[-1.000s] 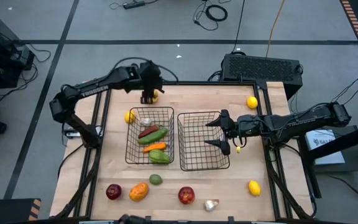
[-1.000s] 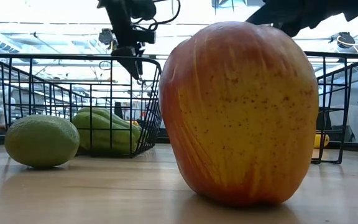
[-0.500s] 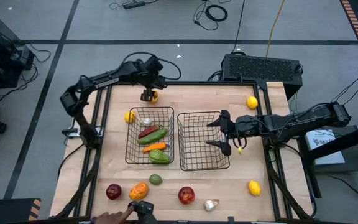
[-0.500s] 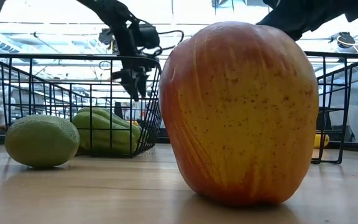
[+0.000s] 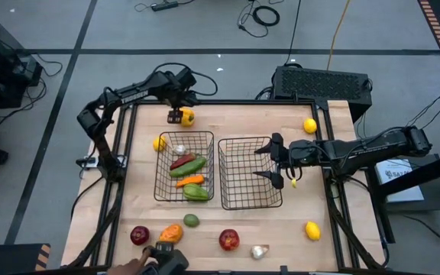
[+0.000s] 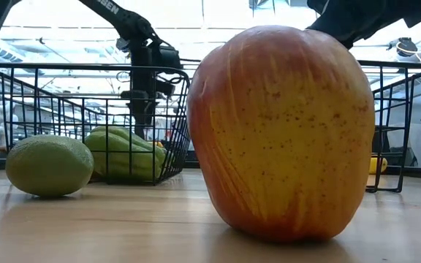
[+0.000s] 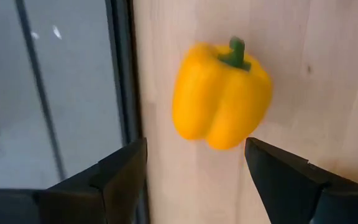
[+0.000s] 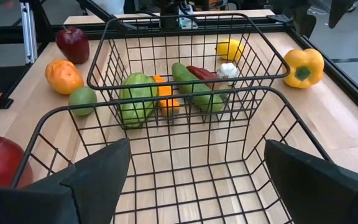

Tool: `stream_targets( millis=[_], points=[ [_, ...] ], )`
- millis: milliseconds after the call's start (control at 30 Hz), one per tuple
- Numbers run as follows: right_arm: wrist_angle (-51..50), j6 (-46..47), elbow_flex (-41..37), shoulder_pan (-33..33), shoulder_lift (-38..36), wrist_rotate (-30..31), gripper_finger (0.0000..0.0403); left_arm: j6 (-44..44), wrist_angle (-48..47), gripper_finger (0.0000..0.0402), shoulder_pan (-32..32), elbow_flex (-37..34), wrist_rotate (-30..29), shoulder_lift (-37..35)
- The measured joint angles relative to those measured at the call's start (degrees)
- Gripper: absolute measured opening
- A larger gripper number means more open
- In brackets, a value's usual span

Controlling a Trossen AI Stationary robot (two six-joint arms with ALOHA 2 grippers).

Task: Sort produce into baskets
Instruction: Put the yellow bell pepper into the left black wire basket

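Note:
A yellow pepper (image 5: 188, 117) lies on the table at its far left, beyond the left basket (image 5: 163, 187). My left gripper (image 5: 176, 116) is open just beside it. In the left wrist view the pepper (image 7: 221, 96) lies ahead of the gripper (image 7: 194, 180), and the fingers do not touch it. The left basket holds a green cucumber (image 5: 190, 166), red, orange and green peppers and a garlic bulb. My right gripper (image 5: 275, 162) is open and empty over the right rim of the right basket (image 5: 228, 200), which holds nothing (image 8: 185, 186).
Loose on the table are lemons (image 5: 309, 126) (image 5: 312, 230) (image 5: 159, 143), a red apple (image 5: 139, 235), an orange fruit (image 5: 171, 234), a green fruit (image 5: 192, 221), another apple (image 5: 228, 240) and garlic (image 5: 259, 250). A yellow piece (image 5: 293, 182) lies under the right arm. A person's hand (image 5: 145, 261) is at the near edge.
My left gripper has come down toward the table beside the yellow pepper, shifting slightly toward the table's left edge, and stays open. A person's hand with a dark object has come in at the near edge.

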Motion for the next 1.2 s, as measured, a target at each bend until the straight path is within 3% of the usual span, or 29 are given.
stream_targets(
  millis=[133,467,1200],
  points=[
    [0.00,-0.38,0.00,0.00,0.00,0.00,0.0361,-0.45,-0.64,0.0287,0.96,0.00,1.53,0.00],
    [-0.02,-0.83,0.00,0.00,0.00,-0.01,0.0361,5.33,1.56,0.0363,1.70,0.00,3.18,0.00],
    [-0.09,-1.05,0.00,0.00,0.00,-0.02,0.0361,8.42,9.57,0.0366,2.37,-5.62,7.34,3.77]
  ],
)
